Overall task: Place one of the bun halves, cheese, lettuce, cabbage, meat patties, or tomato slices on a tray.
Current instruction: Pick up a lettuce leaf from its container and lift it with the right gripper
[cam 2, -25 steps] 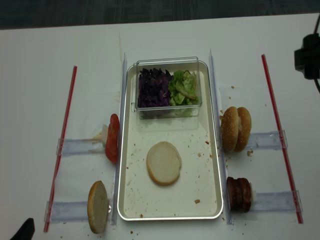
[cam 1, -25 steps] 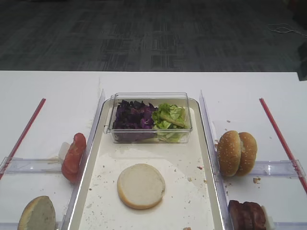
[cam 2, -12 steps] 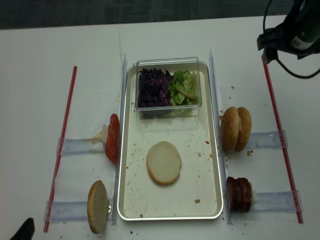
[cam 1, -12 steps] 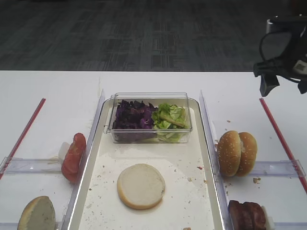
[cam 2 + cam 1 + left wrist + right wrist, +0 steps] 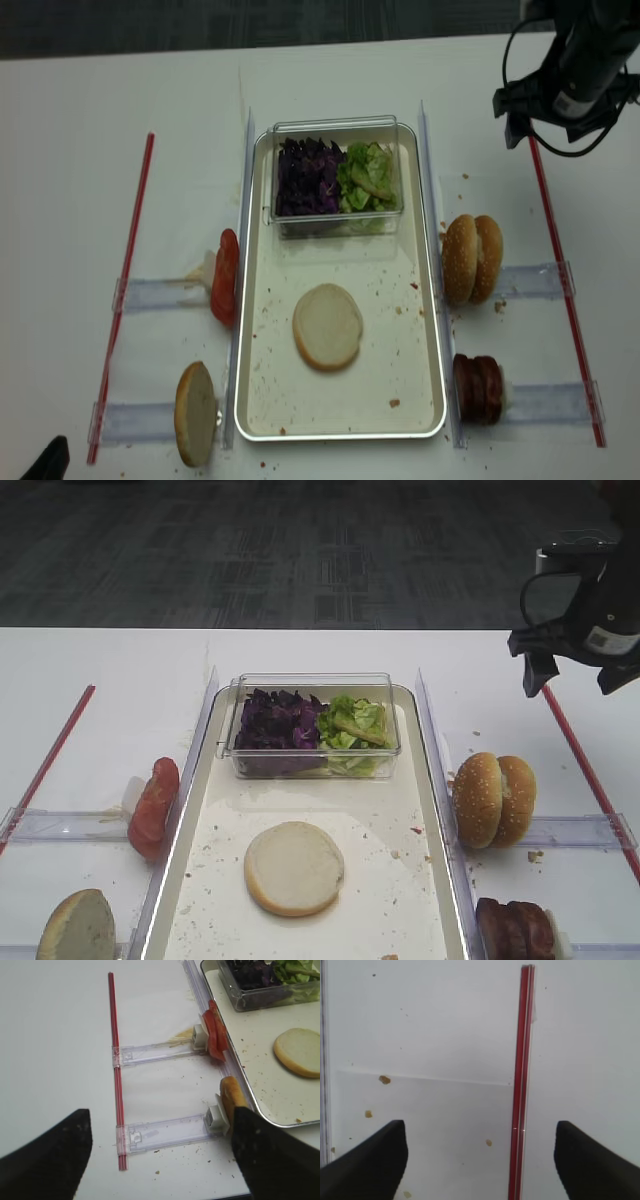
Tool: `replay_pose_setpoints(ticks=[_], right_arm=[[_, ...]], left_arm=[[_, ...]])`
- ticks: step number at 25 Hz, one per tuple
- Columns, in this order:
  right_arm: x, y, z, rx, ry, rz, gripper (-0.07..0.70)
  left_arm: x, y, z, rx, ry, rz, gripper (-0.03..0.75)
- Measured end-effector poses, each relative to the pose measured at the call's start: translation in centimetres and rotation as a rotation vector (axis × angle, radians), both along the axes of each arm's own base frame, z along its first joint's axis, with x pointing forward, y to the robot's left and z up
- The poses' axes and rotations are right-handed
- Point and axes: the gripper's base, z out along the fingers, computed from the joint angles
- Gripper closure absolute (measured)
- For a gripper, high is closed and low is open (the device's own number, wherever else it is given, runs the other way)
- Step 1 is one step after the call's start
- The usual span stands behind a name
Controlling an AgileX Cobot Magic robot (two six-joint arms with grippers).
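Judging from how things lay, the task stood partly done: one of the bun halves (image 5: pixel 327 326) rested cut face up on the floor of the tray (image 5: pixel 420 330), and nothing else had been laid beside it. The lettuce (image 5: pixel 368 176) and the cabbage (image 5: pixel 307 176) sat side by side in a small clear box (image 5: pixel 336 124) at the tray's far end, well apart from and lower-left of the right fingers (image 5: pixel 575 670) in the high views.

The right fingers hung spread wide and empty above the bare bench (image 5: pixel 110 670), near a red strip (image 5: pixel 522 1080) that ran between them in the wrist view. The left fingers (image 5: pixel 160 1152) were likewise spread wide with nothing between them; the tomato slices (image 5: pixel 216 1035) stood beyond them and a bun half on edge in a clear holder (image 5: pixel 231 1104) lay just off the right-hand finger.

Counted: four bun halves seemed present, one on the tray, one at the near left, and a sesame pair (image 5: pixel 473 258) nearer the right fingers than anything else. The meat patties (image 5: pixel 478 388) looked like two or three slabs pressed together; I could not tell which. The tomato slices were bunched, perhaps three. No cheese showed. Any further piece was left to be fetched.
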Motion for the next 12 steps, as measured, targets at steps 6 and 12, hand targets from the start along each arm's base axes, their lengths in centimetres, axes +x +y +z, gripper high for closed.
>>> replay_pose_setpoints(ticks=[6,12], right_arm=[[0.3,0.06,0.1,0.008,-0.035,-0.004,0.003],[0.28,0.59,0.12,0.073,-0.031,-0.016,0.002]], left_arm=[[0.0,0.0,0.0,0.0,0.0,0.0,0.151],[0.0,0.0,0.0,0.0,0.0,0.0,0.151]])
